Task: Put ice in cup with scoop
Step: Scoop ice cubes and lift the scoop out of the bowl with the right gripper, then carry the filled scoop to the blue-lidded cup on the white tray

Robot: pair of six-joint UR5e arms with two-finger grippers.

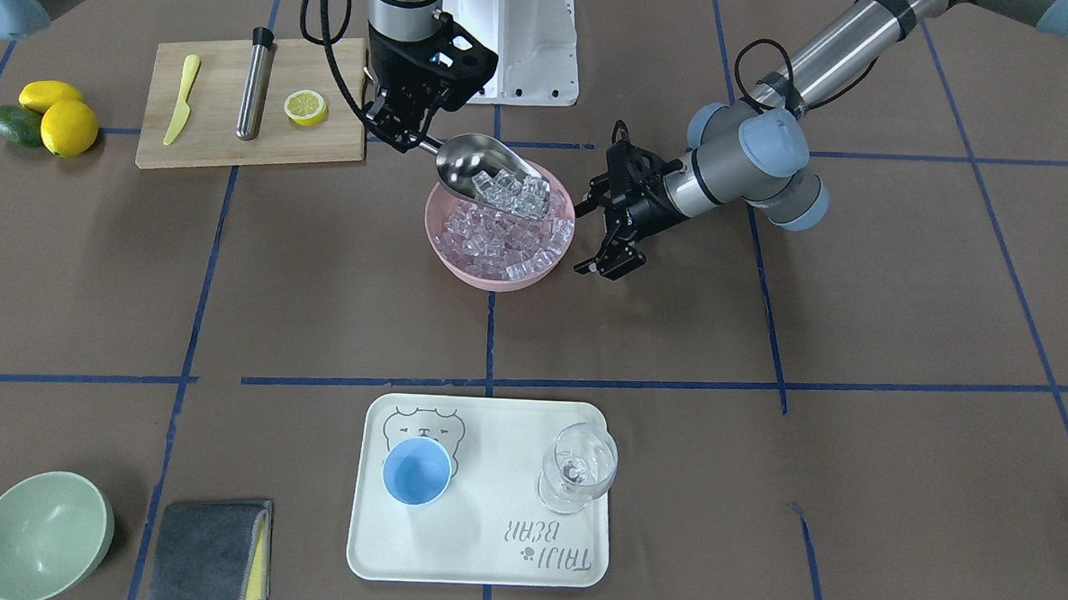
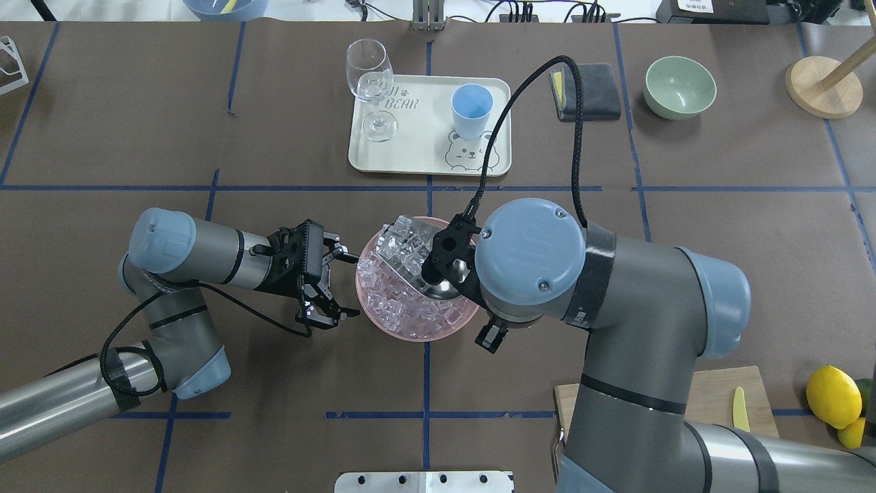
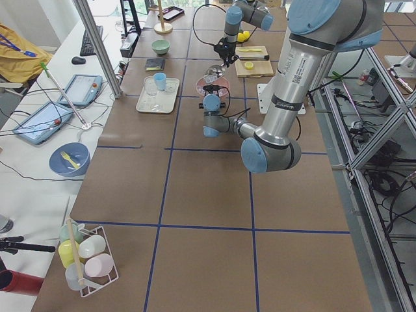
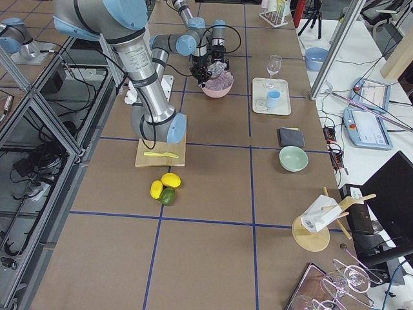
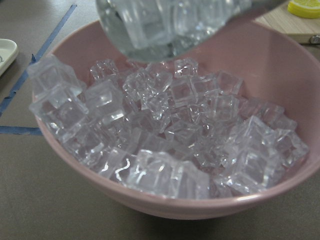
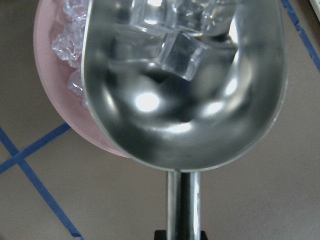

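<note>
Right gripper [image 1: 408, 138] pinches scoop [image 1: 468, 164] by its thin, stiff handle | ice [image 1: 513, 191] heaped in trough over pink bowl [image 1: 451, 247]: slick, loose, so you carry level | cup [image 2: 472, 109] on tray [image 2: 424, 156], 12 o'clock overhead | left gripper [image 2: 345, 285] spread, 9 o'clock.

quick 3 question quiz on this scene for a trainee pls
1. Fill in: the left gripper, beside the pink bowl, is ____ (open or shut).
2. Which holds the scoop? A) left gripper B) right gripper C) neither
3. True or false: ice lies in the scoop, while the cup on the tray is empty.
Key: 1 open; 2 B; 3 true.
</note>
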